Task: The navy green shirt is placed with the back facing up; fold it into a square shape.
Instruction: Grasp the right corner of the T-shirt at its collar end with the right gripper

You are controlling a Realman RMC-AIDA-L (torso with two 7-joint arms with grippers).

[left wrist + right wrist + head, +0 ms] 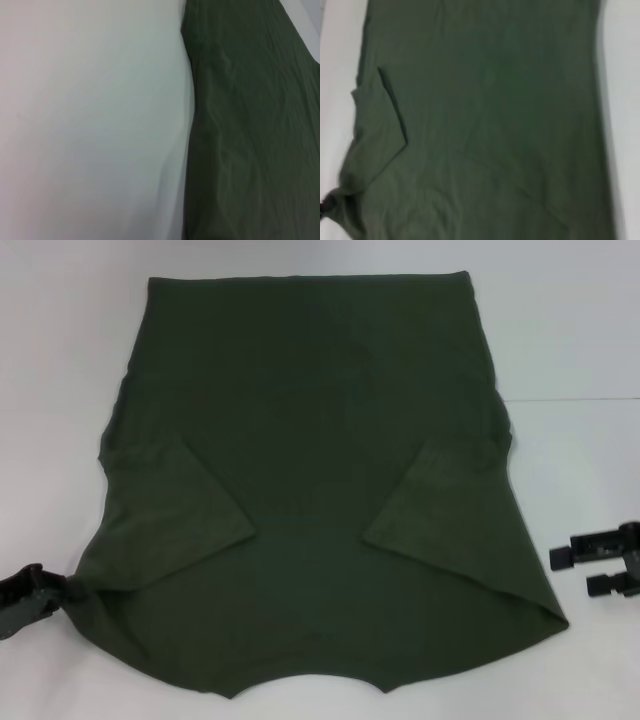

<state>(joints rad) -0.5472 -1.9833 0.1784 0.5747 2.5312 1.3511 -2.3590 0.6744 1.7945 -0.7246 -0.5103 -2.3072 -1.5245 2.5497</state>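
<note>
- A plain white table (560, 330) fills every view from edge to edge; no wall, floor, window or other furniture shows.
- Its surface is smooth and matte, with no marks or pattern.
- Light is soft and even, with only faint shading on the surface.
- In the head view a thin, faint line crosses the surface on the robot's right side.

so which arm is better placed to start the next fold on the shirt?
Left, probably. The left hand is already at the dark green shirt, pinching its near left edge, where the cloth bunches. The right hand is open above the table, clear of the shirt's right edge.
</note>
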